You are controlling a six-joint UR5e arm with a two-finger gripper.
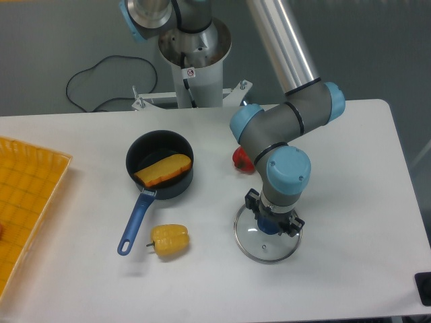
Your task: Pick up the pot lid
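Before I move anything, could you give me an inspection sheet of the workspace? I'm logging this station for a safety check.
Surface: pale table, no spills seen.
Job's things: glass lid lying on the table, blue knob up.
Clutter: black pot with blue handle and an orange item inside; yellow pepper-like item; red item partly hidden behind the gripper.
Gripper: open, fingers on opposite sides of the knob; contact cannot be told.
Cables: dark cable looping beyond the table's far edge.
Surroundings: yellow container, cut off by the picture's edge.
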